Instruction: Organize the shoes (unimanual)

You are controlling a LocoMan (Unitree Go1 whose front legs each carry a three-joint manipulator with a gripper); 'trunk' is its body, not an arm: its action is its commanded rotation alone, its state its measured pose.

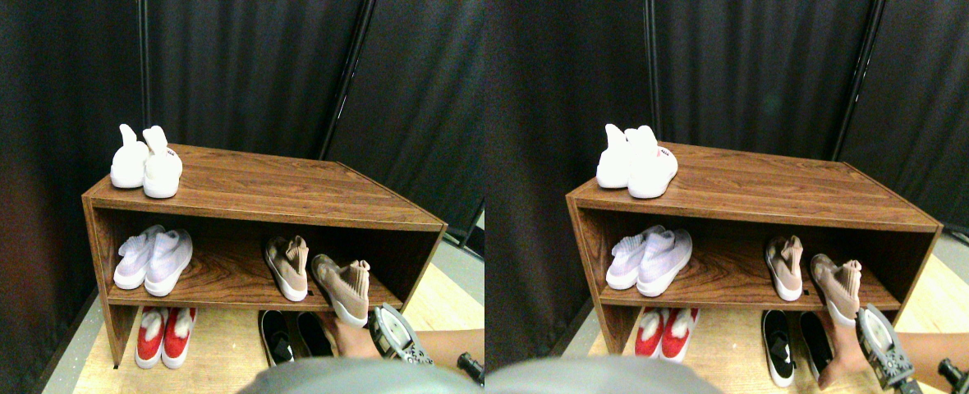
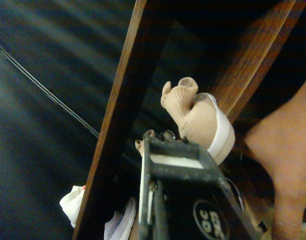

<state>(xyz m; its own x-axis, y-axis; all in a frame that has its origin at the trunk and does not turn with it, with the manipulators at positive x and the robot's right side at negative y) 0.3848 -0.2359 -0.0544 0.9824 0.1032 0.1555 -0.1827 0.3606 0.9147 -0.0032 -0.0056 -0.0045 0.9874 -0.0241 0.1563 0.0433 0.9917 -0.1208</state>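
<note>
The shoes sit on a wooden rack. A white pair stands on top and a pale-lavender pair on the middle shelf's left. One dusty-pink shoe stands straight at mid-shelf. The other pink shoe lies askew, its end over the shelf's front edge. On the floor are a red pair and a black pair. My right gripper hangs just right of and below the askew pink shoe, apart from it.
A person's hand and forearm reach in from the lower right, under the shelf edge by the askew pink shoe and next to my gripper. Black curtains close off the back and left. The rack's right wall stands close by.
</note>
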